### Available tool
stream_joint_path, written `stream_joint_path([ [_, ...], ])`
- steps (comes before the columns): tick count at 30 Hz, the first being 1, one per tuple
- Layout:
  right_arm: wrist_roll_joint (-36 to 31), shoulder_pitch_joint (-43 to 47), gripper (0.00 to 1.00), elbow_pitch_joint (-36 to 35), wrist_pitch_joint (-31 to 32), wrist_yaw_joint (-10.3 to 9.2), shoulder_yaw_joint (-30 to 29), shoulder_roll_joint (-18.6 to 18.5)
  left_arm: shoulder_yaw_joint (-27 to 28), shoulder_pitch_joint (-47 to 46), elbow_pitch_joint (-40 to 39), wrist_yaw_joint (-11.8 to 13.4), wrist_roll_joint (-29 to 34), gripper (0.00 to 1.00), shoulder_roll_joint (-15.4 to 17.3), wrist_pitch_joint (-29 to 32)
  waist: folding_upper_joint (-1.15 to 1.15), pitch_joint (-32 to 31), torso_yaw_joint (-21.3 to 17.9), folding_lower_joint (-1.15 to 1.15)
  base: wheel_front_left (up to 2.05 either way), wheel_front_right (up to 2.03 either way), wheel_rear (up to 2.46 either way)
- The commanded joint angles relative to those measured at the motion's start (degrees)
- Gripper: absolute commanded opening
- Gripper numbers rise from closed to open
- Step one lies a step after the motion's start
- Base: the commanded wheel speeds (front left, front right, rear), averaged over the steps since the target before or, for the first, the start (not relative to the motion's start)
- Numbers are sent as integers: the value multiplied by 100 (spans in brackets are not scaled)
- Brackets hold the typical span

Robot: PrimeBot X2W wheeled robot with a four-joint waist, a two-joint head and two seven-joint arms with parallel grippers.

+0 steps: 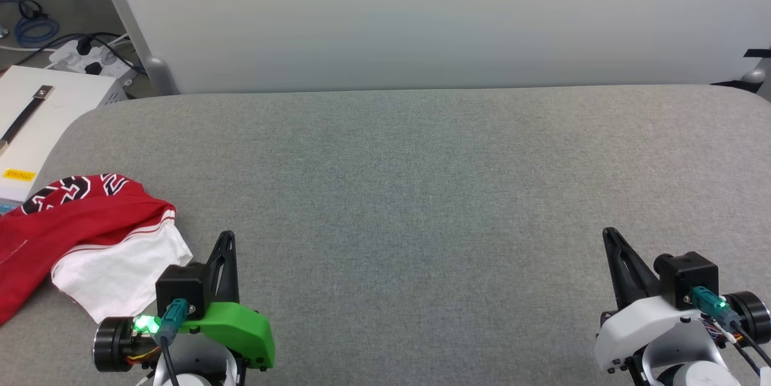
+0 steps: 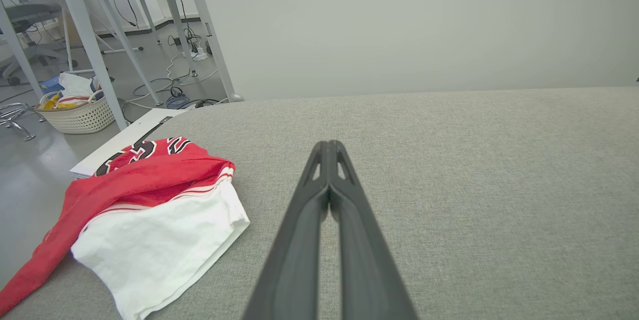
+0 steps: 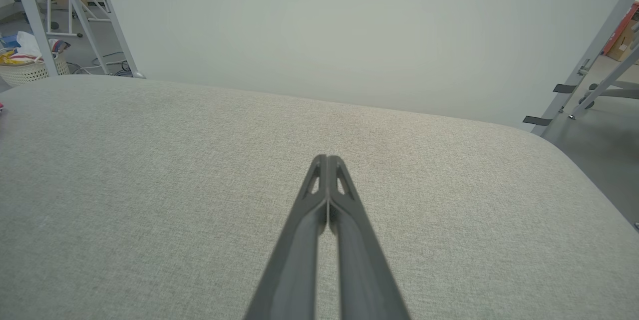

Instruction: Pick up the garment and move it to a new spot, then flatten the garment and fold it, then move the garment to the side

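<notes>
We see the garment (image 1: 90, 217) crumpled at the table's (image 1: 421, 193) left edge, partly draped over it. Our left end effector (image 1: 227, 236), just beside the garment, and right end effector (image 1: 609, 234) are clenched and empty, likely parked before the first pick.

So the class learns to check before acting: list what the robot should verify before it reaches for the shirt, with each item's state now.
1. Location of the garment known: ok, bunched at the left edge of the grey surface.
2. Is the left tool open to grasp: not ok, shut.
3. Is the right tool open: not ok, shut.
4. Both tools apart from the garment: ok.
5. Garment wholly on the surface: not ok, its red part hangs over the edge.
</notes>
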Motion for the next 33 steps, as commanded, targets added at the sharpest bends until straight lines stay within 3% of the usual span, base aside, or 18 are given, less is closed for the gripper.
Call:
stream_joint_path([
  [1,-55,-79,0,2,-1,-4,4,-5,5,-100,-13,-24,55,0,-27,-4,0,0,0,0,0,0,0],
  [33,-55,-79,0,2,-1,-4,4,-5,5,-100,-13,-24,55,0,-27,-4,0,0,0,0,0,0,0],
])
